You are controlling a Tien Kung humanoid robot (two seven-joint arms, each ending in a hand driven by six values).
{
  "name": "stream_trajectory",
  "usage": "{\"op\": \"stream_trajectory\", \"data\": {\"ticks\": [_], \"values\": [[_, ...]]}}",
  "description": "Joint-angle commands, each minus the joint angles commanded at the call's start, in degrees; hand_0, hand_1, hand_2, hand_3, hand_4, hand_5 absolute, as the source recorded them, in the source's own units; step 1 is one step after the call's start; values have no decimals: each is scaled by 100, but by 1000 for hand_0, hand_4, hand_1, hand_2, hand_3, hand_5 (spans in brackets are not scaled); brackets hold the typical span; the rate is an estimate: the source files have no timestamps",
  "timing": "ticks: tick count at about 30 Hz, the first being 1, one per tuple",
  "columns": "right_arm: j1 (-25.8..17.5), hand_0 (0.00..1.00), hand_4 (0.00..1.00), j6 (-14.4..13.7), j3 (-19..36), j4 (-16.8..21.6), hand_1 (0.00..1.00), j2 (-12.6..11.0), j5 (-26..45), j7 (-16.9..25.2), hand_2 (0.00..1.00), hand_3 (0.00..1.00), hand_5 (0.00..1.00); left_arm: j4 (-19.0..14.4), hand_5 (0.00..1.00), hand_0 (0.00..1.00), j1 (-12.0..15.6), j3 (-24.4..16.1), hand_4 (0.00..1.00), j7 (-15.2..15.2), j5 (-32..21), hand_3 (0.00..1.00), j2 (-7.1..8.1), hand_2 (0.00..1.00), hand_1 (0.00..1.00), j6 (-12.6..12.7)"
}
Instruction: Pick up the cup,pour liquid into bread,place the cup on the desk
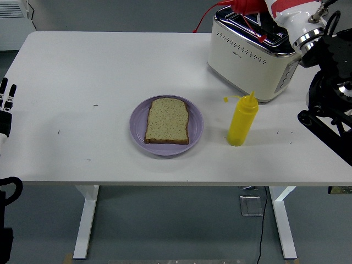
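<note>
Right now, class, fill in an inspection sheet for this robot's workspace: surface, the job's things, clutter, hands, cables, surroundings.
Surface: white table, a few small dark specks, no spills seen.
Job's things: slice of bread lying flat on a purple plate; red squeeze bottle raised at the top edge above the toaster, mostly cut off.
Clutter: cream toaster at far right; yellow squeeze bottle upright, in front of the toaster.
Hands: right hand at the top edge, on the red bottle; left hand resting at the left edge, fingers straight, holding nothing.
Cables: black cable on the right arm.
Surroundings: grey floor, white table legs; no person seen.
</note>
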Motion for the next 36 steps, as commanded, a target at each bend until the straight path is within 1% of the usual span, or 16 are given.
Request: {"op": "stream_trajectory", "data": {"ticks": [1, 4, 6, 8, 12, 13, 16, 17, 20, 21, 23, 26, 30, 31, 33, 36], "values": [[-94, 228, 425, -171, 164, 81, 226, 12, 223, 102, 323, 373, 2, 0, 997, 784, -1, 3, 515, 1, -1, 701, -2, 741, 741, 0], [-287, 228, 425, -606, 616, 194, 226, 34, 968, 370, 323, 373, 2, 1, 997, 784, -2, 3, 515, 1, -2, 701, -2, 741, 741, 1], [-417, 228, 425, -818, 979, 226, 226, 47, 1452, 624, 323, 373, 2, 0, 997, 784, -4, -1, 515, 0, -3, 701, -2, 741, 741, 2], [-549, 233, 442, -901, 1348, 220, 231, 62, 1937, 890, 324, 378, 2, 0, 997, 786, -4, -2, 515, 1, -3, 701, -1, 743, 741, 3], [-854, 233, 442, -854, 2130, 107, 231, 95, 2905, 1374, 324, 378, 2, 0, 997, 786, -4, 1, 515, 1, -3, 701, -5, 743, 741, 5], [-921, 240, 466, -858, 2283, 74, 240, 100, 3128, 1460, 327, 379, 2, -1, 997, 785, -4, 1, 517, 1, -3, 702, -6, 743, 742, 5], [-1184, 240, 466, -993, 2643, -17, 240, 112, 3873, 1653, 327, 379, 2, -2, 997, 785, -6, 1, 517, 2, -3, 702, -7, 743, 742, 6], [-1200, 240, 466, -1003, 2659, -21, 240, 112, 4093, 1661, 327, 379, 2, -2, 997, 785, -6, 1, 517, 2, -3, 702, -7, 743, 742, 6], [-1467, 243, 475, -1044, 2828, -47, 242, 112, 4838, 1746, 328, 380, 2, 0, 998, 787, -6, 5, 515, 3, -4, 702, -9, 743, 743, 8], [-1570, 243, 475, -1018, 2866, -46, 242, 103, 5062, 1776, 328, 380, 2, 1, 998, 787, -7, 4, 515, 2, -5, 702, -10, 743, 743, 10], [-1621, 243, 475, -1007, 2883, -45, 242, 99, 5546, 1789, 328, 380, 2, 1, 998, 787, -7, 4, 515, 2, -6, 702, -11, 743, 743, 10], [-1914, 245, 468, -931, 2988, -74, 245, 85, 6291, 1890, 330, 382, 2, -1, 998, 787, -13, 13, 515, 3, -6, 702, -11, 744, 744, 8], [-2154, 245, 468, -900, 3039, -124, 245, 70, 7259, 2003, 330, 382, 2, -1, 998, 787, -14, 14, 515, 2, -8, 702, -12, 744, 744, 11], [-2282, 260, 446, -874, 3051, -157, 247, 62, 7482, 2072, 333, 384, 2, -1, 998, 788, -14, 16, 515, 2, -8, 702, -11, 744, 744, 11], [-2338, 260, 446, -864, 3055, -169, 247, 59, 7967, 2097, 333, 384, 2, -1, 998, 788, -14, 17, 515, 2, -8, 702, -11, 744, 744, 11], [-2613, 260, 446, -867, 2996, -253, 247, 52, 8662, 2287, 333, 384, 2, -1, 998, 788, -6, 27, 515, 1, -7, 702, -10, 744, 744, 11]]}}
